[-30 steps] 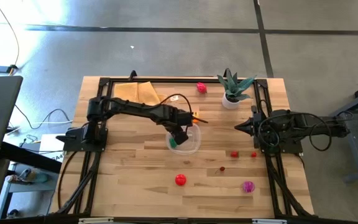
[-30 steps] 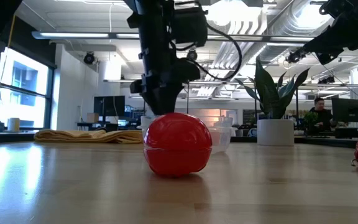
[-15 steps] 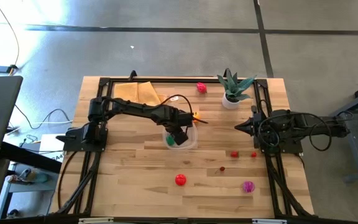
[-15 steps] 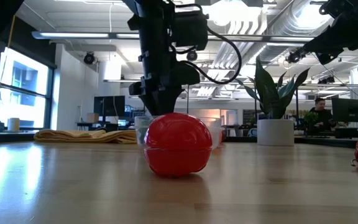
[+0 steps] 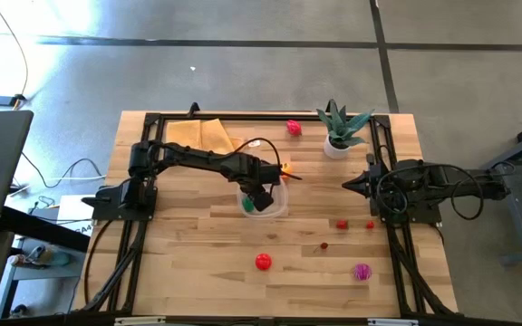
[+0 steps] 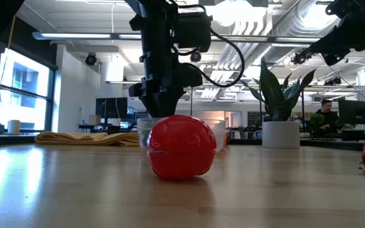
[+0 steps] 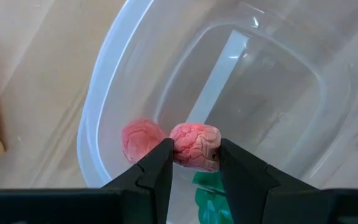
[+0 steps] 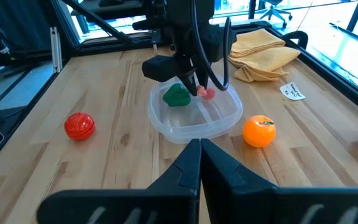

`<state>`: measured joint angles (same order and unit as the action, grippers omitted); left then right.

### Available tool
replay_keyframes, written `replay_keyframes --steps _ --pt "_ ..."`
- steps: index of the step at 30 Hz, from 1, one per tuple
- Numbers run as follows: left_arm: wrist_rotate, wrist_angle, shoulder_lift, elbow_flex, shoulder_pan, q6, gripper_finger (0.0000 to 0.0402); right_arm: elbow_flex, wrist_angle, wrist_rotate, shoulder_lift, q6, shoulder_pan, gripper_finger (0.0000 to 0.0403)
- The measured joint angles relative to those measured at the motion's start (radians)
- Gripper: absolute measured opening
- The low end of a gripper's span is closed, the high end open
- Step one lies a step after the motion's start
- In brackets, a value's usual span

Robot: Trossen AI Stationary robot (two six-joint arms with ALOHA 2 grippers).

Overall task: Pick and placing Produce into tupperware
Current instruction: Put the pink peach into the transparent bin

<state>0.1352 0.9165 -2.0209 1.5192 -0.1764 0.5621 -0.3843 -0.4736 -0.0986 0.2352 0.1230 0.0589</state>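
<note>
Produce piece, pink [image 7: 194, 146], was pinched between the left gripper's [image 7: 194, 163] fingers, poised just above the tupperware [image 7: 114, 81], a green piece [image 7: 210, 196] beneath. Risk: releasing near the wall might bounce it out. Right gripper [image 8: 199, 163] waited well apart, fingers pressed together.

A light wooden surface [image 5: 188, 235] is seen from above, with the clear tupperware [image 5: 280, 205] set near its centre and an orange fruit [image 5: 287, 167] just beside it at 12 o'clock. A folded tan cloth [image 5: 198, 133] is laid at 10 o'clock, a red piece [image 5: 294, 127] at 12 o'clock and a potted plant [image 5: 338, 131] at 1 o'clock. A red ball [image 5: 262, 262] is placed at 6 o'clock, a magenta piece [image 5: 362, 271] at 5 o'clock, and three small red pieces [image 5: 342, 224] at 4 o'clock.
</note>
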Motion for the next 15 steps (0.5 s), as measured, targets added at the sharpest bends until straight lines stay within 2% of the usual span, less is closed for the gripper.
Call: replay_keyframes --steps 15 --pt "-0.011 -0.009 -0.022 0.000 0.000 0.002 0.0113 0.000 0.000 0.000 0.000 0.000 0.000 0.0000"
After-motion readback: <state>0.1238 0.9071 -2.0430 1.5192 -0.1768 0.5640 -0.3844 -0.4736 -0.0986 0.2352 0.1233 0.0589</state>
